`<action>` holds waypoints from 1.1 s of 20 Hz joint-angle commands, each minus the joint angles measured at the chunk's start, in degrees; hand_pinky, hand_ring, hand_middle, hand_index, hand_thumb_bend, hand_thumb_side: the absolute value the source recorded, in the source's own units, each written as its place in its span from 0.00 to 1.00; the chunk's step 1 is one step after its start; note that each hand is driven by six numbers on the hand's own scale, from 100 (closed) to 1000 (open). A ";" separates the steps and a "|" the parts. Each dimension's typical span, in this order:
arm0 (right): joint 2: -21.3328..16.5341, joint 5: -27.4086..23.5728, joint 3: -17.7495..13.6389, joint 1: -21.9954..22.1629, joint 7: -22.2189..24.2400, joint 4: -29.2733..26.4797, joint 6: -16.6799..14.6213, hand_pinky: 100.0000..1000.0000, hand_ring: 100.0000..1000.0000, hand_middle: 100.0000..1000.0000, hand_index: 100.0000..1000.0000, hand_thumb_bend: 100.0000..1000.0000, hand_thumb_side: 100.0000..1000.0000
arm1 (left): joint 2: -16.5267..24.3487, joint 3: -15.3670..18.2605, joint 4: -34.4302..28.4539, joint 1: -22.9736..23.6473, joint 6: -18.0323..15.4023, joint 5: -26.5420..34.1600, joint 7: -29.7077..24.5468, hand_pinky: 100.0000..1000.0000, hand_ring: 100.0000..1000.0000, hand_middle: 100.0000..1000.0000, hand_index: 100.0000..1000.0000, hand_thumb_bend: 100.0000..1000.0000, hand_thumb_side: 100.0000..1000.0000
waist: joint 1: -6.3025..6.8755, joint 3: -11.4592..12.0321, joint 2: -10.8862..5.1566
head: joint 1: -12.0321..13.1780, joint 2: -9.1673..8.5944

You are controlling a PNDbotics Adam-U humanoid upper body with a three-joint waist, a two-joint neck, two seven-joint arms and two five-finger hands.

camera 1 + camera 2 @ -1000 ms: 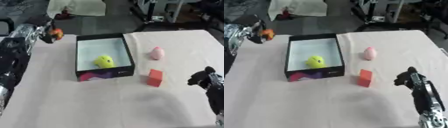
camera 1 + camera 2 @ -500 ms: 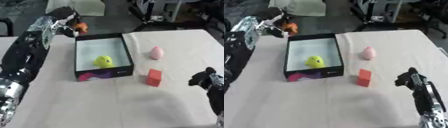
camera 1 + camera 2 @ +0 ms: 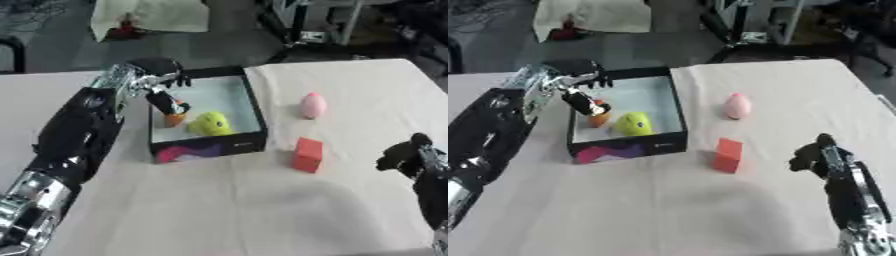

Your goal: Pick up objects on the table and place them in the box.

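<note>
While over the box (image 3: 254, 107), left hand (image 3: 156, 80) fingers extended by orange toy (image 3: 174, 119), right hand (image 3: 815, 156) curled, empty.

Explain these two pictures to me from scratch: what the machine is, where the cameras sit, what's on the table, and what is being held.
Both pictures come from the two eyes of one camera in a humanoid robot's head, looking down at its work, so they are nearly alike. The black and silver arm entering from the left ends in the left hand, which reaches into the open black box on the white table. An orange object shows at its fingers, though whether they hold it is unclear. A yellow toy already lies in the box. Outside the box lie a pink egg-shaped thing and a red block. The right hand idles at the lower right, curled and empty.
</note>
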 commanded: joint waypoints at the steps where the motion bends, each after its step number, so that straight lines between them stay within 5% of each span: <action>1: -0.48 0.10 -0.23 -0.34 0.01 -0.44 -0.06 0.48 0.48 0.44 0.35 0.00 0.80 | 3.18 1.06 -3.04 -0.70 0.56 2.63 0.85 0.68 0.64 0.72 0.86 0.18 0.71 | -0.63 0.22 -0.78 | -0.17 -0.11; 4: -0.52 0.31 -0.47 -0.32 -0.11 -0.46 -0.14 0.48 0.48 0.45 0.35 0.00 0.79 | 5.83 2.14 -8.13 0.37 1.46 9.46 3.18 0.68 0.63 0.71 0.86 0.09 0.69 | -0.61 0.46 -0.73 | -0.20 -0.11; 5: -0.70 0.41 -0.60 -0.30 -0.19 -0.51 -0.21 0.48 0.48 0.45 0.35 0.00 0.76 | 6.70 2.35 -10.07 0.77 1.83 12.17 4.01 0.67 0.59 0.67 0.84 0.01 0.68 | -0.62 0.57 -0.70 | -0.18 -0.11; 7: -2.82 0.76 -0.84 -0.14 -0.30 -1.11 -0.95 0.49 0.49 0.45 0.35 0.00 0.63 | 9.59 3.01 -16.22 2.68 2.14 20.16 6.86 0.67 0.57 0.64 0.83 0.00 0.68 | -0.66 0.89 -0.56 | -0.15 -0.11; 8: -4.67 0.91 -0.91 0.00 -0.30 -1.65 -1.66 0.49 0.49 0.45 0.36 0.00 0.95 | 11.13 3.06 -19.66 4.15 2.49 24.91 7.94 0.66 0.55 0.63 0.82 0.00 0.81 | -0.67 0.98 -0.48 | -0.28 -0.11; 9: -7.43 1.39 -1.02 0.09 -0.24 -2.38 -2.67 0.49 0.50 0.46 0.36 0.00 0.42 | 12.50 3.36 -22.98 5.89 2.96 29.89 9.00 0.65 0.54 0.60 0.82 0.00 0.68 | -0.75 1.18 -0.37 | -0.45 -0.11; 16: -25.39 3.97 -0.20 -3.83 0.32 -2.24 -9.06 0.55 0.57 0.54 0.49 0.00 0.27 | 17.44 6.74 -45.08 21.85 8.82 56.28 14.88 0.62 0.49 0.55 0.80 0.00 0.75 | -1.04 2.34 0.29 | -0.96 -0.11; 22: -35.25 3.24 3.98 -15.26 9.44 9.80 -10.89 0.64 0.76 0.75 0.67 0.00 0.13 | 14.43 10.59 -55.29 34.67 12.90 64.07 18.10 0.61 0.48 0.53 0.78 0.00 0.82 | -1.17 3.90 0.88 | -2.97 -0.11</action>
